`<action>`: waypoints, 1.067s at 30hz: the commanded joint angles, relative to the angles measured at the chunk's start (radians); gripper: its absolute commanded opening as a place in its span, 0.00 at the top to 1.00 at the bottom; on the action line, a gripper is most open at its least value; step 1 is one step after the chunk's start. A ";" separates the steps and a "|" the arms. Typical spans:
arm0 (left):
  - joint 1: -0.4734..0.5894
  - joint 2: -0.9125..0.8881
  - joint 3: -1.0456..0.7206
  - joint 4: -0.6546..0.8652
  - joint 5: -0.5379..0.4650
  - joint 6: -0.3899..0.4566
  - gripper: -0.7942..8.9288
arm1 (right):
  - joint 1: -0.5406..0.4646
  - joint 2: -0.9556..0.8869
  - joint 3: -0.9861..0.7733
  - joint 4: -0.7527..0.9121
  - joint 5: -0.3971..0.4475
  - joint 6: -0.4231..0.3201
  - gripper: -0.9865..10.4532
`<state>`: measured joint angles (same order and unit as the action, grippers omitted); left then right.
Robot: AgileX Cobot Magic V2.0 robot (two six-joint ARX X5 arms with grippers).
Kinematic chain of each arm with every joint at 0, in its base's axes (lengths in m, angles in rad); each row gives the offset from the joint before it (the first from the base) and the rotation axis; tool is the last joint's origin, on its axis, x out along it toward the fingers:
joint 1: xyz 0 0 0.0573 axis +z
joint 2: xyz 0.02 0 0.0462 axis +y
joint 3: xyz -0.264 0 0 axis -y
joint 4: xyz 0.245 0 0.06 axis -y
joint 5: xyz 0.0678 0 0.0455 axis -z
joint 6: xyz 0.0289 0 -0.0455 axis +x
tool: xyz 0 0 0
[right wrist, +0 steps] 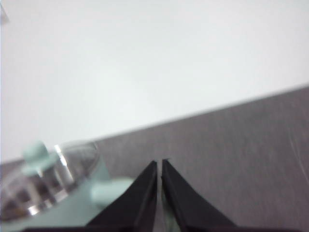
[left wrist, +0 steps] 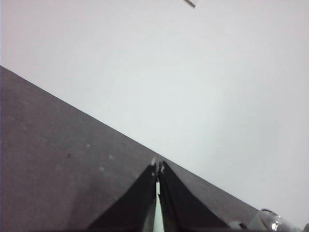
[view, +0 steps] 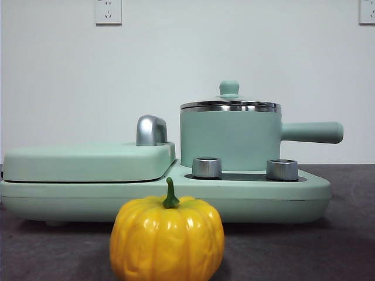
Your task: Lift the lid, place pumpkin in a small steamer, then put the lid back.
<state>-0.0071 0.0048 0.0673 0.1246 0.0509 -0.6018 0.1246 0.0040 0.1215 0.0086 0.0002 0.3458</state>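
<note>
Lid (view: 229, 104) first: it sits closed on the small steamer (view: 229, 139), its knob right of centre in the upper half of the front view, and no claw touches it. Start from the right gripper (right wrist: 160, 162): its two black jaws meet at the lower middle of the right wrist view, pressed together with only a hairline between them, and they hold nothing. Just past those tips, in the lower left of that frame, the glass lid (right wrist: 53, 169) with its pale green knob shows blurred, and the steamer's long handle (right wrist: 108, 189) points toward the jaws, ending close beside them. The left gripper (left wrist: 158, 166) is likewise clenched on nothing at the lower middle of its own view, with bare grey table (left wrist: 58, 164) and white wall beyond it; only a sliver of shiny metal shows at the lower right corner, too little to name. So the right arm looks the nearer one to the lid, and its first move would likely be to part the jaws and come over the knob, which lies off to the left of the tips in the right wrist frame. In the front view neither arm appears. The pumpkin (view: 167, 239) stands at the bottom centre, on the table in front of the green cooker base (view: 293, 193), well apart from the steamer, whose handle (view: 312, 132) runs level toward the right edge.
</note>
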 commanded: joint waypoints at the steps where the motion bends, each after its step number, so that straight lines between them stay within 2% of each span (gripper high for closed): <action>1: 0.000 0.001 0.074 -0.029 0.001 0.019 0.91 | 0.004 0.001 0.058 -0.018 0.001 0.005 0.90; 4: 0.000 0.013 0.159 -0.119 0.001 0.051 0.91 | 0.004 0.011 0.132 -0.073 0.003 -0.011 0.90; 11: 0.000 0.114 0.389 -0.363 0.001 0.200 0.91 | 0.004 0.109 0.323 -0.238 0.001 -0.076 0.90; 14: 0.000 0.175 0.470 -0.412 0.001 0.251 0.91 | 0.004 0.167 0.394 -0.273 0.000 -0.111 0.90; 19: 0.000 0.285 0.589 -0.470 0.003 0.289 0.91 | 0.004 0.271 0.485 -0.307 -0.030 -0.154 0.90; 24: 0.000 0.400 0.680 -0.531 0.066 0.382 0.91 | 0.004 0.379 0.548 -0.345 -0.087 -0.215 0.90; 32: -0.002 0.612 0.764 -0.636 0.219 0.535 0.91 | 0.005 0.556 0.595 -0.386 -0.193 -0.365 0.90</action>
<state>-0.0071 0.5957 0.8097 -0.5110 0.2539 -0.1341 0.1253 0.5434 0.6987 -0.3779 -0.1856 0.0414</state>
